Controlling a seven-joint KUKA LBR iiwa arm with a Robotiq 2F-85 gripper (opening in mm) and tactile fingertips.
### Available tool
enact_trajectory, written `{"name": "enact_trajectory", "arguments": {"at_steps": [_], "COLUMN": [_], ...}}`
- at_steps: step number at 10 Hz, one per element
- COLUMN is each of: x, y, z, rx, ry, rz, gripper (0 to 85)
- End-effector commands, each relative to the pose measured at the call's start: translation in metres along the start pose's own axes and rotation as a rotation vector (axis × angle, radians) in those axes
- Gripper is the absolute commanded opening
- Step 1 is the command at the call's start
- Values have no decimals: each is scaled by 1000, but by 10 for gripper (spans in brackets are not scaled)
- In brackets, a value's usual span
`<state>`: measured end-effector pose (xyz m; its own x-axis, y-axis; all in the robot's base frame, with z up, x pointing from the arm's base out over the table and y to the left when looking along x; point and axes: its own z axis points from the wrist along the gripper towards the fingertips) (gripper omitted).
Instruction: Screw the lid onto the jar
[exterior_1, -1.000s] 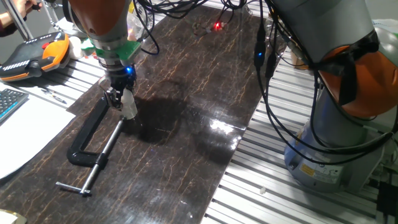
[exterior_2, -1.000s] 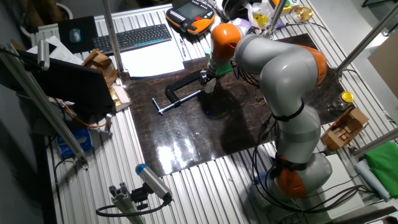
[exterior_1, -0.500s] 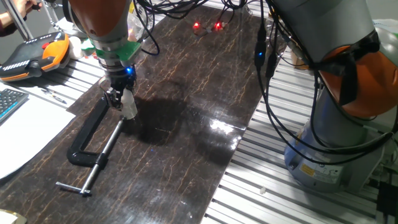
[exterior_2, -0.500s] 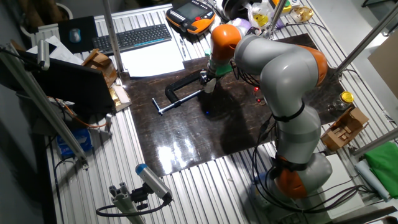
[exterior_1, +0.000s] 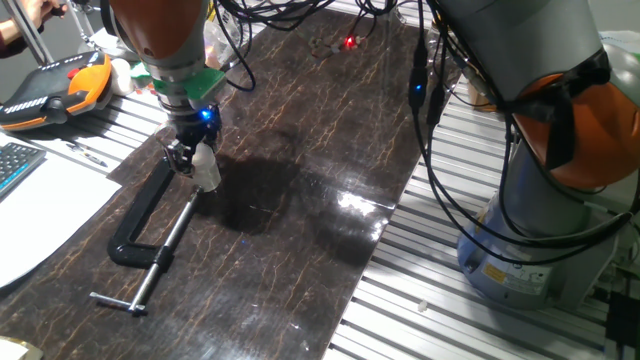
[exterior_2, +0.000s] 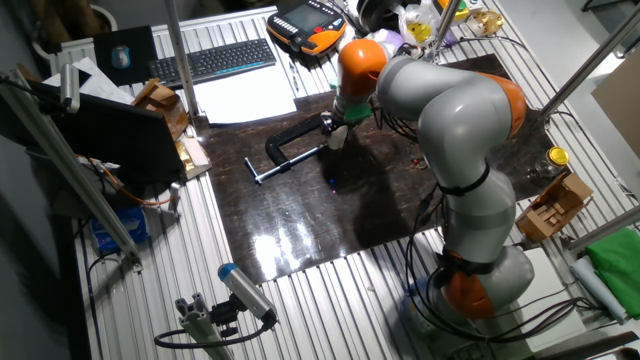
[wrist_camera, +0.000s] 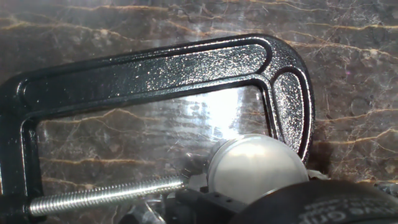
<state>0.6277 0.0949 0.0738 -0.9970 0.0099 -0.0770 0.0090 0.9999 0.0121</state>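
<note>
A small whitish cylinder, the jar (exterior_1: 209, 177), stands upright on the dark table right beside the screw of a black C-clamp (exterior_1: 150, 232). Its round whitish-grey lid (wrist_camera: 255, 167) sits on top and fills the lower middle of the hand view, just inside the clamp's curved end. My gripper (exterior_1: 192, 160) comes down from above and is shut on the lid. A dark finger (wrist_camera: 311, 202) covers the lid's near edge. In the other fixed view the gripper (exterior_2: 333, 135) and the whitish piece are tiny, and where lid meets jar cannot be made out.
The C-clamp (wrist_camera: 155, 68) lies flat, its frame to the left of the gripper and its threaded rod (wrist_camera: 106, 196) reaching to the jar. An orange pendant (exterior_1: 55, 85), a keyboard (exterior_2: 210, 60) and papers (exterior_2: 245, 95) lie off the table's left side. The arm's base (exterior_1: 540, 230) stands at the right.
None of the objects has moved; the gripper has turned in place, and small red lights at the far end of the table blink.
</note>
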Motion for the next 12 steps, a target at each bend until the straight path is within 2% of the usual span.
{"name": "enact_trajectory", "arguments": {"at_steps": [1,7,12], "x": [0,0,0], "y": [0,0,0], "z": [0,0,0], "rx": [0,0,-2], "ry": [2,9,-3], "rz": [18,202,325], "gripper": [710,707,710]}}
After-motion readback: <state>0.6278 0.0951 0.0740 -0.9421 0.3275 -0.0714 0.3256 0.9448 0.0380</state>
